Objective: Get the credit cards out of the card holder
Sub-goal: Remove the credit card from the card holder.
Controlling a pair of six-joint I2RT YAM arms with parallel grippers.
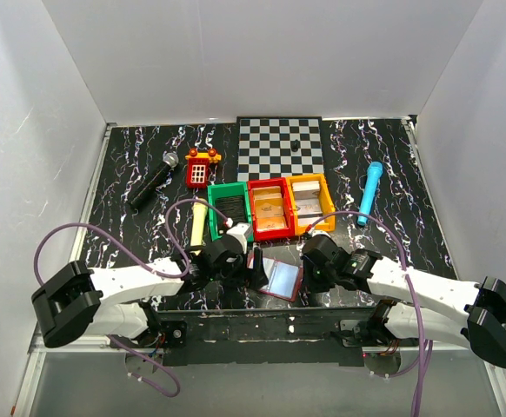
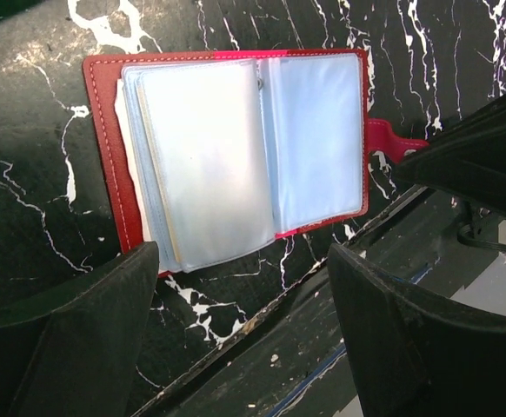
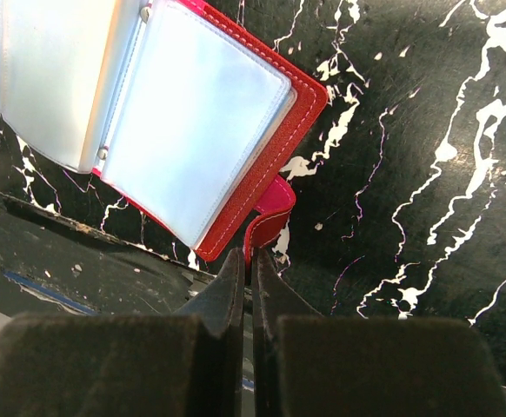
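Card holder (image 2: 105, 156) lies open on marbled table (image 2: 27, 226), sleeves up. Left gripper (image 2: 240, 261) fingers spread, empty. Right gripper (image 3: 246, 261) fingers together at red tab (image 3: 270, 213); contact unclear

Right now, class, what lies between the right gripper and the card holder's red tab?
Nothing. In the right wrist view the shut right gripper ends right at the card holder's red tab, with no gap visible.
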